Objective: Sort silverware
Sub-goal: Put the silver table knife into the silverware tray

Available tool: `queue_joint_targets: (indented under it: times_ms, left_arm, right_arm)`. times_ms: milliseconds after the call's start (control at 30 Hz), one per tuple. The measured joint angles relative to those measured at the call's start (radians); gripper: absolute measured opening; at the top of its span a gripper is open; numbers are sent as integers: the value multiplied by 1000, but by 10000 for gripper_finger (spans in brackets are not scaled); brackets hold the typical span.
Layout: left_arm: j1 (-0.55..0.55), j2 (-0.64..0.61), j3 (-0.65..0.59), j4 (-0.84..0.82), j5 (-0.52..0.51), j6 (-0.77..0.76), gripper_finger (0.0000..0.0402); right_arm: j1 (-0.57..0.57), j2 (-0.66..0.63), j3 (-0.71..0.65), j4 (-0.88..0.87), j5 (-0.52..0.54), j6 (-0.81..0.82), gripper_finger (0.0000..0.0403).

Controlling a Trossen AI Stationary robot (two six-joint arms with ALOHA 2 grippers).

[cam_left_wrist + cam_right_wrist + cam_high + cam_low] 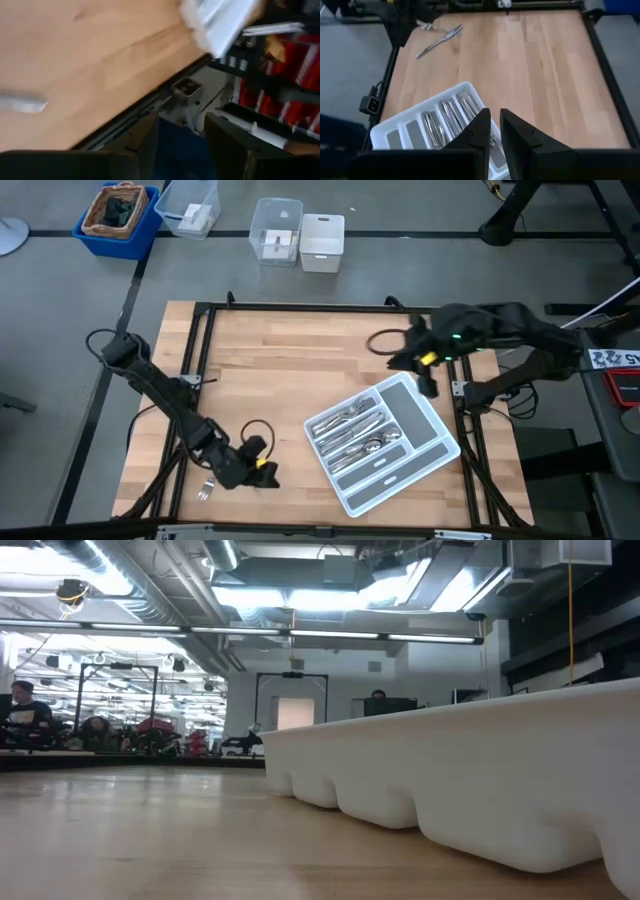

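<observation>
We see one loose fork (205,490) on the table, well left of the tray (432,463), just beside our left gripper (262,470), whose jaws gape empty. Our right gripper (428,370) hangs above the tray's far corner, jaws nearly closed, empty.

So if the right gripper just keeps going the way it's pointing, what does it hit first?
Probably the bare table left of the tray: the right gripper points down at a slant, past the silverware, though the height above it is unclear.
</observation>
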Motion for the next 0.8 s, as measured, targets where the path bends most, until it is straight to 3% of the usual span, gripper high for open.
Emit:
queue_joint_targets:
  times_ms: [167,300,433,667,800]
  left_arm:
    - [-62,26,0,-96,10,-339,148]
    - [-87,53,0,-174,33,-489,148]
    - [-102,67,0,-224,115,-517,148]
    - [-87,71,0,-407,154,-520,148]
    - [-77,71,0,-491,170,-520,148]
  right_arm:
    - [96,-68,0,-42,99,63,46]
    - [192,-89,0,-85,197,138,46]
    - [305,-96,0,-128,345,235,46]
    - [510,-96,-1,-211,579,368,46]
    - [605,-110,-75,-210,720,438,46]
